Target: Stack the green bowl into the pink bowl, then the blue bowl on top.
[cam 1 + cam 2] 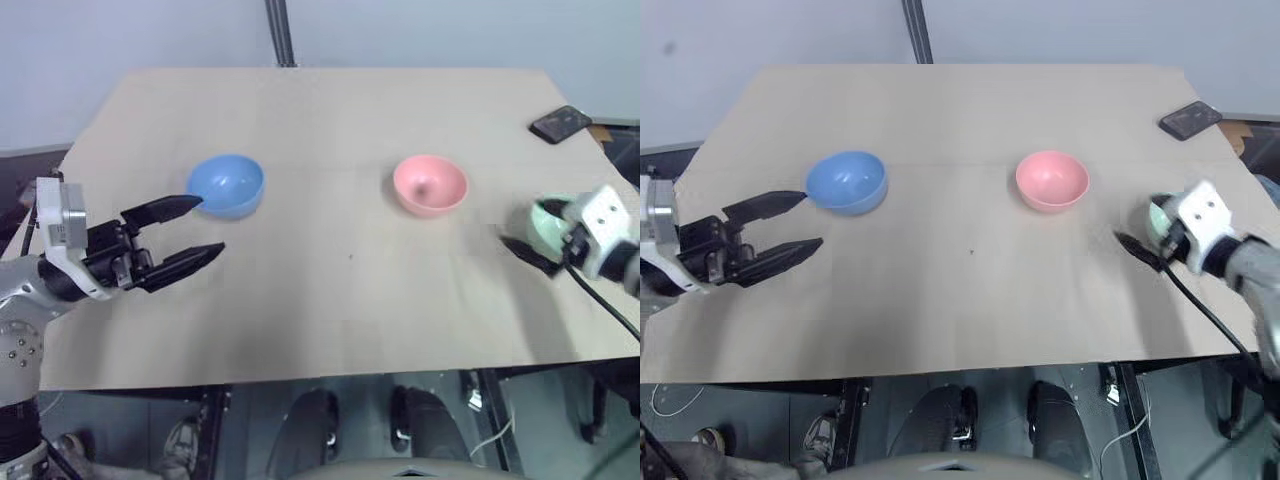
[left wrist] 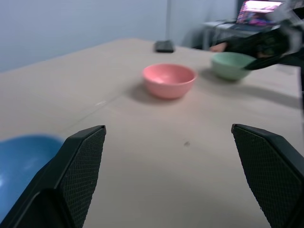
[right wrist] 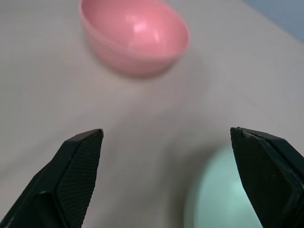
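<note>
Left eye view: right pincer gapes empty over green bowl at bench's three o'clock, likely for grasping; left pincer, empty, spread beside blue bowl; pink bowl between.

green bowl: pale mint, glossy, upright and empty, sitting on the table near its right edge, well right of the pink bowl, partly hidden in the head views.
pink bowl: salmon-pink, smooth and shiny, upright, open side up, nothing inside; it stands right of the table's middle, apart from both of the others.
blue bowl: light sky-blue, glossy, upright and empty; it's out on the left half of the table, well left of the pink bowl and roughly level with it.
stack: all three bowls stand singly, none nested.
</note>
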Robot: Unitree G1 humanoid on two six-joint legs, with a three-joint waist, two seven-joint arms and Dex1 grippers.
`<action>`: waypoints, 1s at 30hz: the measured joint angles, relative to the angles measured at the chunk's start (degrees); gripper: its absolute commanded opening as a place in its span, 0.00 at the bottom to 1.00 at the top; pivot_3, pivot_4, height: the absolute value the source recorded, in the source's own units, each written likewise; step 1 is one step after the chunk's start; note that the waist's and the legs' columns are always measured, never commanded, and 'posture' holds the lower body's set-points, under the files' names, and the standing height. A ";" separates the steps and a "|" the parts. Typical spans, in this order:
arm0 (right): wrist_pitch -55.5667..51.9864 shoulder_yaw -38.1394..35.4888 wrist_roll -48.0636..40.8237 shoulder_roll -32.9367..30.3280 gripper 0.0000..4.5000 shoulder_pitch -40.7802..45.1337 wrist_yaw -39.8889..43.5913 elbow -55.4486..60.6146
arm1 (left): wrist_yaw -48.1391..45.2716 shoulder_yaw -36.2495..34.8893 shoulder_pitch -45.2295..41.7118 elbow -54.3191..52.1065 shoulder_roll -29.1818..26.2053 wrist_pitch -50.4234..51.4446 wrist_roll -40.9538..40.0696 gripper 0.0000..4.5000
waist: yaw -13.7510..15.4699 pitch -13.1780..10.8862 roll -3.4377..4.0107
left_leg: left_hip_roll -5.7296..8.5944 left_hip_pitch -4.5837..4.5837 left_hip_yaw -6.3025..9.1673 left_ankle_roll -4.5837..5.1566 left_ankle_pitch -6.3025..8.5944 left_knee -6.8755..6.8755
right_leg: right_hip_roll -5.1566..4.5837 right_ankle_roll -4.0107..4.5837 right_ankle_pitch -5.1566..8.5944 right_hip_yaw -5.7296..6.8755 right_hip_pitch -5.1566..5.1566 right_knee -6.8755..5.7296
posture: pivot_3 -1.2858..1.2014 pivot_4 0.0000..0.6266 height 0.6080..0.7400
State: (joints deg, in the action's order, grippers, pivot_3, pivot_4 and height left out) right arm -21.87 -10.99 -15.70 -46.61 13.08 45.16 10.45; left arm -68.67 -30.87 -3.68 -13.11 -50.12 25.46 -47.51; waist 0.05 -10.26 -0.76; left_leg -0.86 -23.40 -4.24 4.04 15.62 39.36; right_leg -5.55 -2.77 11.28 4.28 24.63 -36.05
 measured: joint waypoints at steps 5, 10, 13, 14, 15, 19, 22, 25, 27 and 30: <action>8.64 13.80 7.71 4.58 1.00 13.14 4.09 -11.75 | 1.12 0.94 0.92 -2.15 0.75 1.50 -1.01 0.99 | -0.58 0.00 0.00 | 0.00 -0.04 0.03 0.00 0.00 0.00 | 0.06 0.00 0.00 0.02 0.01 0.04 | 0.52 0.24 1.00; 17.98 23.69 14.72 9.71 0.94 22.98 7.19 -25.46 | 1.72 1.70 2.58 -4.14 0.99 2.02 -1.34 1.00 | -0.75 -0.01 0.00 | 0.00 -0.16 0.07 0.00 -0.01 0.03 | 0.05 0.01 -0.01 0.06 0.10 0.05 | 0.52 0.24 1.00; 23.58 26.35 18.37 11.80 0.69 28.73 8.25 -35.98 | 2.71 1.24 4.41 -6.15 1.29 2.21 -2.04 1.00 | -0.76 -0.01 0.00 | 0.00 -0.20 0.10 -0.01 -0.01 0.04 | 0.05 0.02 -0.02 0.09 0.10 0.08 | 0.52 0.24 1.00; 25.14 26.70 19.18 12.26 0.58 29.73 8.29 -38.54 | 2.90 1.02 4.96 -6.56 1.54 2.24 -2.17 1.00 | -0.73 -0.01 0.00 | 0.00 -0.21 0.12 -0.01 -0.01 0.04 | 0.05 0.02 -0.02 0.11 0.10 0.09 | 0.52 0.24 1.00; 27.06 27.22 20.20 12.87 0.49 31.18 8.31 -41.92 | 3.21 0.70 5.78 -6.87 1.95 2.23 -2.21 1.00 | -0.80 -0.01 0.01 | 0.00 -0.22 0.13 -0.02 -0.02 0.04 | 0.05 0.02 -0.02 0.12 0.11 0.09 | 0.52 0.24 1.00; 31.63 28.12 22.41 13.21 0.14 33.72 8.32 -47.51 | 4.79 0.23 7.05 -8.46 3.37 2.21 -2.31 1.00 | -0.84 -0.03 0.02 | 0.00 -0.23 0.13 -0.05 -0.03 0.04 | 0.05 0.02 -0.02 0.13 0.11 0.09 | 0.52 0.24 1.00; 34.75 28.08 22.88 12.96 0.07 34.37 9.20 -47.15 | 6.07 -0.04 7.80 -9.90 4.29 2.02 -2.47 1.00 | -0.86 -0.02 0.02 | -0.01 -0.21 0.16 -0.08 -0.05 0.04 | 0.05 0.03 -0.03 0.15 0.10 0.06 | 0.52 0.24 1.00; 34.09 28.18 21.54 11.52 0.07 32.23 14.05 -39.96 | 6.64 -0.07 8.20 -10.61 4.69 1.83 -2.55 1.00 | -0.75 -0.03 0.04 | -0.05 -0.22 0.20 -0.10 -0.06 0.04 | 0.06 0.04 -0.03 0.20 0.10 0.05 | 0.52 0.24 1.00; 29.81 28.19 18.83 9.33 0.07 28.48 18.82 -29.78 | 6.96 -0.02 8.24 -11.03 4.84 1.69 -2.55 1.00 | -0.56 -0.03 0.05 | -0.06 -0.25 0.25 -0.10 -0.06 0.04 | 0.05 0.04 -0.03 0.26 0.09 0.06 | 0.52 0.24 1.00; 19.81 28.47 15.34 4.53 0.07 20.50 24.41 -12.58 | 7.44 0.03 8.17 -11.12 5.39 1.51 -2.51 1.00 | -0.24 -0.03 0.05 | -0.06 -0.27 0.27 -0.10 -0.06 0.04 | 0.01 0.03 -0.03 0.31 0.09 0.08 | 0.52 0.24 1.00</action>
State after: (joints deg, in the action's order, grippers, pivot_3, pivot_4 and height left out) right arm -2.06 17.48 -0.35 -42.08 33.58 69.57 -2.14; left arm -61.23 -30.85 4.49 -24.23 -44.74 26.97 -50.02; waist -0.19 -10.29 -0.72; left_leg -0.91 -23.67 -3.98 3.94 15.56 39.40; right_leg -5.54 -2.74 11.25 4.60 24.72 -35.98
